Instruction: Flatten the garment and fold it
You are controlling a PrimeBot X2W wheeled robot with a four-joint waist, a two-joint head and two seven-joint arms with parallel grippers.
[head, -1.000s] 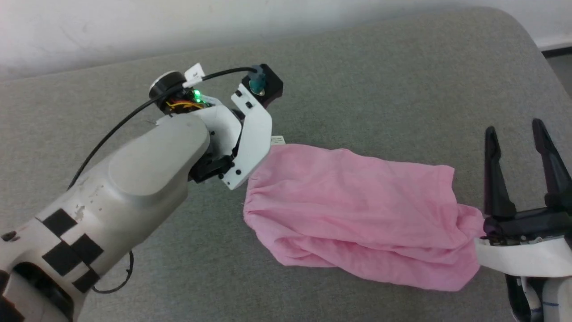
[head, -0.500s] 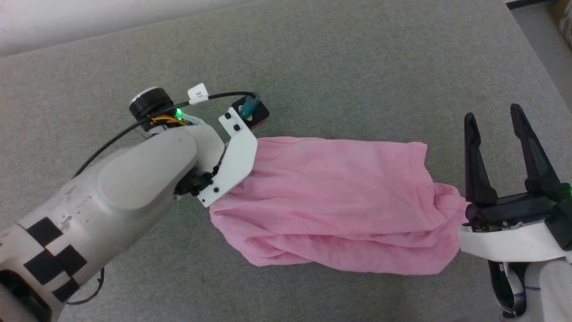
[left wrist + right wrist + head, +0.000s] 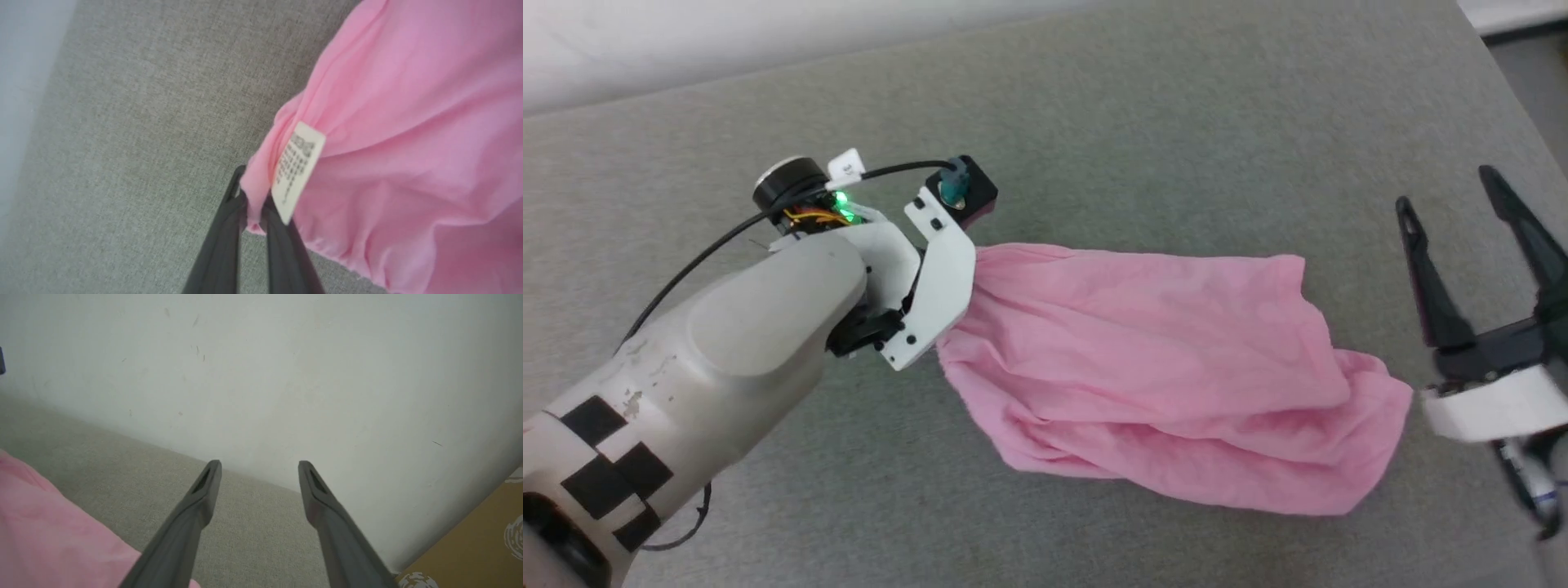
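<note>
garment [image 3: 1160, 359]: thin matt cloth | table [image 3: 1176, 122]: coarse woven fabric

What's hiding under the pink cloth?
The garment lies bunched on the grey fabric surface, which shows around it. Anything beneath its folds is covered, so I cannot tell.

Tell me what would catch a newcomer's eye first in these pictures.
A crumpled pink garment sprawls across the middle of the grey table. The left jaws pinch its left edge, beside a white tag. The right jaws stand open just off its right end, holding nothing.
</note>
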